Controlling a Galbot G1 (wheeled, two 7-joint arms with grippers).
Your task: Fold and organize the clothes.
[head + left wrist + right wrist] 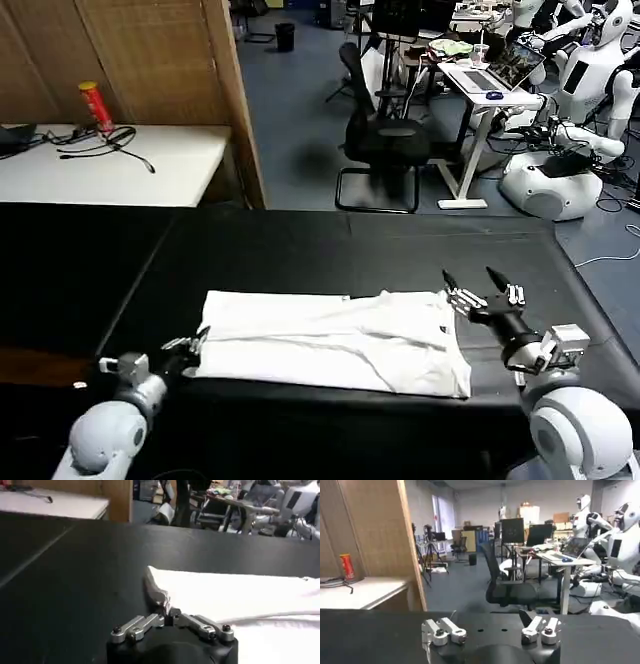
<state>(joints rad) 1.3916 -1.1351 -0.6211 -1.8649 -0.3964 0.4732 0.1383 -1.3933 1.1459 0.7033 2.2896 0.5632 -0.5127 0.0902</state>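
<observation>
Clothes here means one white T-shirt (335,340), lying flat and already doubled into a long band across the black bench (330,240), plain side up, with its long edges running from one arm to the other. The left pincer (187,347) sits at the shirt's left end; in the left wrist view its fingers (167,611) are drawn together on a small raised pinch at the middle of the cloth's left edge, so it appears to hold the shirt. The right pincer (481,293) hangs just off the shirt's right end, near the far corner, with its fingers spread wide and nothing between them.

The step in hand looks like dragging the shirt to the left with the left pincer alone. To do it well, the right pincer should stay clear while the left one pulls the shirt. The left end should be pulled left with the shirt flat on the bench, so the band stays taut and does not sag or twist. The middle of the edge held on the left is a thin bite; a slow pull would keep it from slipping.
</observation>
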